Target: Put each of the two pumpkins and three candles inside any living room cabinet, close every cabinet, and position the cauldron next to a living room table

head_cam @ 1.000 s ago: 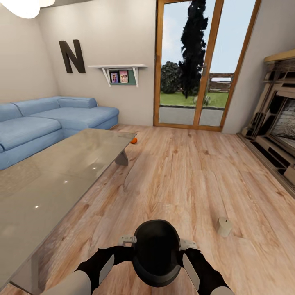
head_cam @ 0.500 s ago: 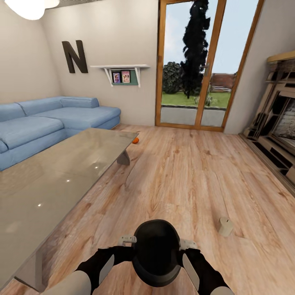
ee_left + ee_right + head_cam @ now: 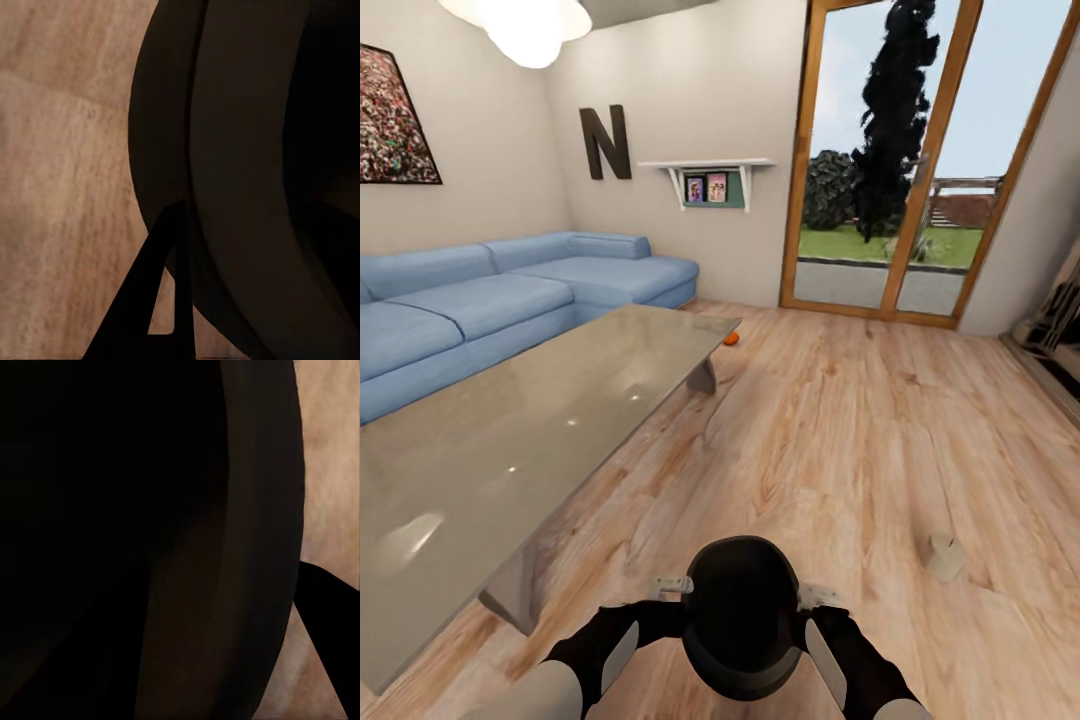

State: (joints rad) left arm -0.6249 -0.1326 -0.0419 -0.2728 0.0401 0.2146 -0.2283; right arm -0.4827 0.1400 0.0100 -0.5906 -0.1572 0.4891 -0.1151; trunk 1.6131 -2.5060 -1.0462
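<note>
In the head view, the cauldron (image 3: 742, 615) is held in front of the robot between both arms, above the wooden floor (image 3: 840, 440). The left gripper (image 3: 672, 583) is pressed on one side of it and the right gripper (image 3: 818, 596) on the other side; whether their jaws are open or closed cannot be told. Ahead and to the left of the left gripper, the table (image 3: 510, 440) with the glossy grey top is seen, and behind it a blue sofa (image 3: 490, 310) is placed along the wall. Beyond the far end of the table, one pumpkin (image 3: 731, 339) is lying on the floor. To the right of the right gripper, a candle (image 3: 945, 556) is standing on the floor, well apart from the cauldron. A tall glass door (image 3: 920, 160) with a wooden frame is seen far ahead.

In the left wrist view, the black cauldron (image 3: 247, 172) is shown very close, with the floor (image 3: 67, 172) beside it.

In the right wrist view, the dark wall of the cauldron (image 3: 150, 540) is seen, and a strip of floor (image 3: 330, 472).
</note>
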